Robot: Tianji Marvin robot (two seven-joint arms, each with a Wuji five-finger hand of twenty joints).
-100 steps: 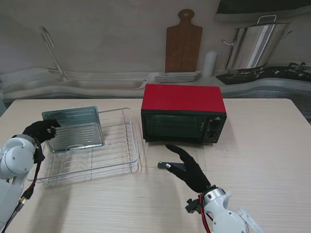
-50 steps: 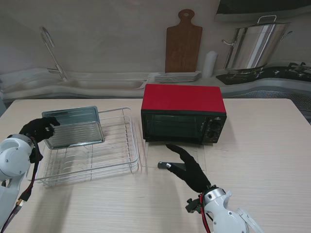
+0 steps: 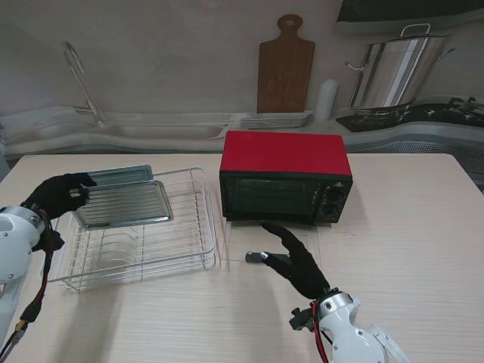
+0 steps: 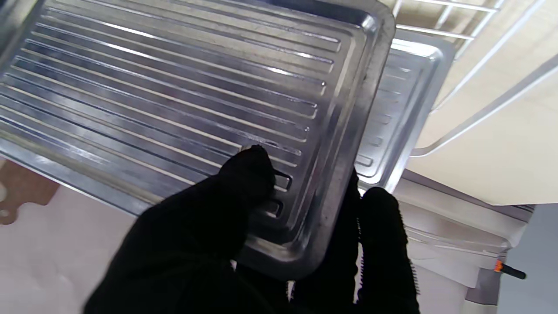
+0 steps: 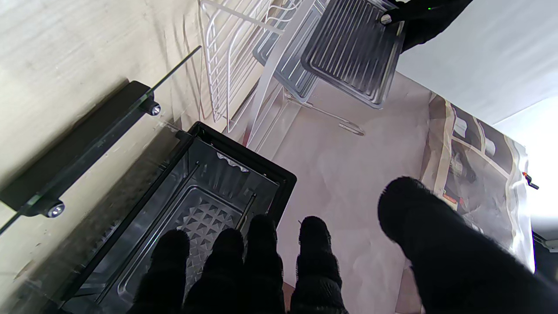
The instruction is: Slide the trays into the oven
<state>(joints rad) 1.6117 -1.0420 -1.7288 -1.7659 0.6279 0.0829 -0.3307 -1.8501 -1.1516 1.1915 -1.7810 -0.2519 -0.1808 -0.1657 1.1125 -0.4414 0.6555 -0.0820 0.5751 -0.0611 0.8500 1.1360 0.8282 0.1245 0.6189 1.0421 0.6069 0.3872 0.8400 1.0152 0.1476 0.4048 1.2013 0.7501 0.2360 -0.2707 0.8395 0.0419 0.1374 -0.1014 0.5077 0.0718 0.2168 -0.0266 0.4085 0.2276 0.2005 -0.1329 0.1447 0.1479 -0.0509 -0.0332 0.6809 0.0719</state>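
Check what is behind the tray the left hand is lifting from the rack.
A second ribbed tray stands behind the lifted tray, in the wire rack. The left hand grips the front tray's edge. Most of the rear tray is covered; only one end shows.

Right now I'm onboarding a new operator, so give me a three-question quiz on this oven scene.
1. True or false: the left hand grips a ridged tray by its corner.
2. The second tray is: A) inside the red oven; B) in the wire rack, behind the held one; C) flat on the table.
3. Fill in: the oven's glass door is ____, lying flat in front of the oven, with the right hand above it, fingers apart.

Key: 1 true; 2 B; 3 open.
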